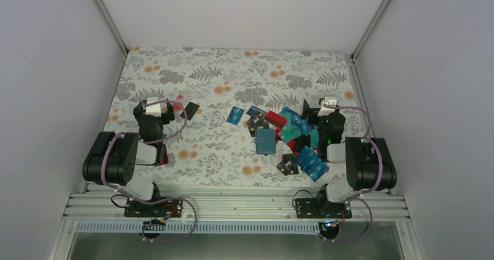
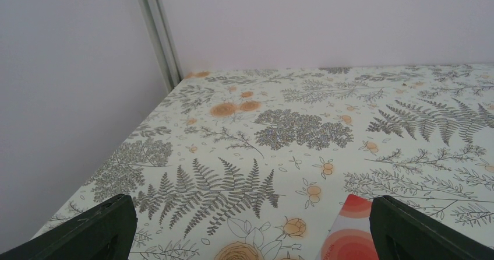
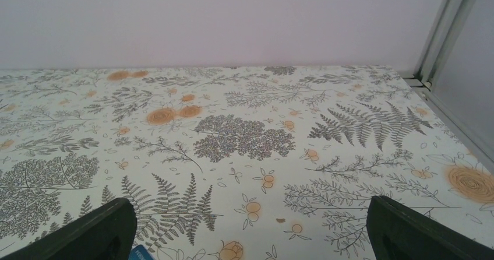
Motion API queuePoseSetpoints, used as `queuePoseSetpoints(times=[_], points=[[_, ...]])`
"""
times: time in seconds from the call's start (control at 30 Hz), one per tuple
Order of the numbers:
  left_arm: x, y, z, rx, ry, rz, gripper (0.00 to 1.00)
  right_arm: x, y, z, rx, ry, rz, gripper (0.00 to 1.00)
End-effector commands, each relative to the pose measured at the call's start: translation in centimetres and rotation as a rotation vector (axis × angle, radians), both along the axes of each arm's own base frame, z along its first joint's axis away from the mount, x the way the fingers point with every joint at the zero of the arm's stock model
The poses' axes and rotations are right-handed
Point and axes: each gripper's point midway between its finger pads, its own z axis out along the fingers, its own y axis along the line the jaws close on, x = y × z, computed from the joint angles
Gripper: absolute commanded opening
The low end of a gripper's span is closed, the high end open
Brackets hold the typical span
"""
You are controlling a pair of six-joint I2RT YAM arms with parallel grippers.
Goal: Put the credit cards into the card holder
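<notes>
The card holder (image 1: 265, 141) lay flat on the floral tablecloth (image 1: 221, 73), teal-blue and roughly square. From above I could not tell whether it was folded shut or held anything.

The credit cards (image 1: 294, 129) were heaped to the right of the card holder and behind it, overlapping in teal, blue, red and black. The nearest ones lay against its right side or just beside it. A red card (image 1: 275, 119) lay just behind the card holder. A lone blue card (image 1: 235, 115) lay behind and to the left of it, apart from the heap. A large printed blue card (image 1: 313, 164) lay nearer than the card holder and to its right, with a black printed card (image 1: 287, 164) between the two. Well to the left of the card holder lay a plain black card (image 1: 191, 109) and a red-and-orange card (image 2: 349, 234).

The left gripper (image 2: 251, 213) hung well above the cloth, well to the left of the card holder. Its fingers were spread wide and pinched nothing. The red-and-orange card lay flat just inside its right finger (image 2: 419, 234). The right gripper (image 3: 250, 213) stood to the right of the card holder, at the far side of the heap. It too was spread wide and empty, and a blue card corner (image 3: 143, 253) showed beside its left finger (image 3: 105, 234).
</notes>
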Motion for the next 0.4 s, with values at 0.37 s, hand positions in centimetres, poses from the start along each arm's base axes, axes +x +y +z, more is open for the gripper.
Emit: queuePoseSetpoints(times=[0.37], points=[[0.15, -0.23, 1.58, -0.001, -0.066, -0.015, 1.0, 0.67, 0.92, 1.94, -0.028, -0.07, 0.084, 1.0]])
